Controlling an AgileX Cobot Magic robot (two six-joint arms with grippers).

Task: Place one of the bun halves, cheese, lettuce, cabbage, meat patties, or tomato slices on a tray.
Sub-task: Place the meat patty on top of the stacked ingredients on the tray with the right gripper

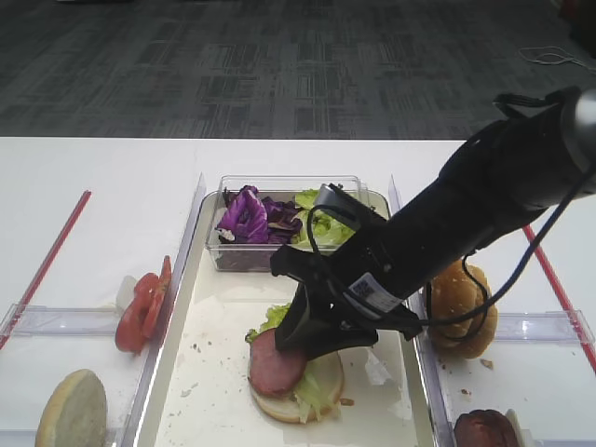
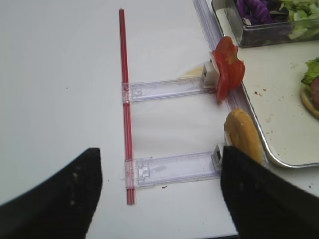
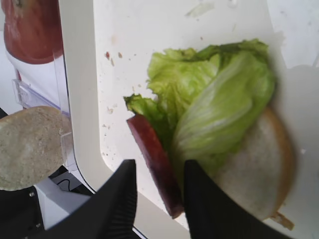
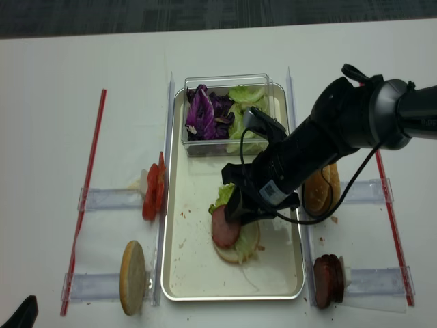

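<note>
Tabletop point(image 4: 54, 82): white, carrying everything.
Tray point(image 4: 183, 273): long, silver, white paper inside, in the middle of the tabletop.
Right arm point(image 1: 484, 191): black, reaching down from the right over the tray.
Clear tub point(image 1: 233, 256): at the far end of the tray, holding purple cabbage point(image 1: 244, 216) and more green leaves.
Bottom bun point(image 3: 254, 174): pale, flat on the tray paper, near the front end.
Lettuce point(image 3: 214, 99): green, ruffled, lying on top of that bun.
Meat patty point(image 3: 154, 159): round, reddish, leaning on the left edge of the bun and lettuce, tilted, between the two black fingers.
Right pincer point(image 3: 157, 199): jaws a little apart, one on each side of the patty; touching it or not, cannot tell.
Left pincer point(image 2: 159, 191): jaws wide apart, holding nothing, over bare tabletop left of the tray.
Tomato slices point(image 4: 151, 195): red, standing in a clear rack left of the tray.
Bun half point(image 4: 133, 277): on edge in the near left rack.
</note>
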